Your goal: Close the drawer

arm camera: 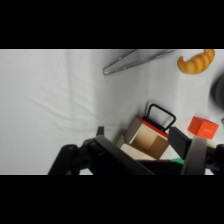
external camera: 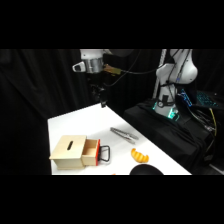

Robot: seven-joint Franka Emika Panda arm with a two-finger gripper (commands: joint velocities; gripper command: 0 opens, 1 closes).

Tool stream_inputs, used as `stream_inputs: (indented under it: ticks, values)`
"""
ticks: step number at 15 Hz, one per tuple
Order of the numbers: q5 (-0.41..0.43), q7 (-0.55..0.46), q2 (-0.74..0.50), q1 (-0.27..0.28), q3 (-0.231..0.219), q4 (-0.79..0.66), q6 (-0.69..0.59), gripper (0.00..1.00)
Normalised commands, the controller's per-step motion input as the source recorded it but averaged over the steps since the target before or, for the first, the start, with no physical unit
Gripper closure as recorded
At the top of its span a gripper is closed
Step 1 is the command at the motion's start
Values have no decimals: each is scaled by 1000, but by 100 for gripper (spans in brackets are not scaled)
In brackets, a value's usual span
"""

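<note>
The drawer [external camera: 93,151] stands pulled out of the right side of a pale wooden box [external camera: 70,151] with a slotted top, at the table's near left. Its red front panel [external camera: 101,152] carries a black loop handle [external camera: 106,154]. My gripper [external camera: 103,101] hangs high above the open drawer. In the wrist view the open drawer [arm camera: 150,137] and its handle [arm camera: 161,116] show between my two fingers, far below them. The gripper [arm camera: 141,141] is open and holds nothing.
Metal tongs [external camera: 124,134] [arm camera: 134,60] lie mid-table, right of the box. A yellow-orange curved object [external camera: 139,156] [arm camera: 196,61] sits near the right edge, beside a dark round thing [external camera: 145,170]. An orange-red block [arm camera: 202,126] lies near the drawer. A black-draped stand is beyond the table's right side.
</note>
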Motion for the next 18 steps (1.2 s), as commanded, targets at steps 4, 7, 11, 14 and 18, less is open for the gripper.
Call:
stream_inputs:
  ticks: [4,7,11,14,18]
  values:
    - [19,96,68,-8,27,9,45,0]
    - [30,229,157,30,49,-3,162,0]
    - [54,312,183,63,46,31,253,0]
    - [73,318,183,65,7,52,296,0]
    - [107,259,167,57,-19,59,309,0]
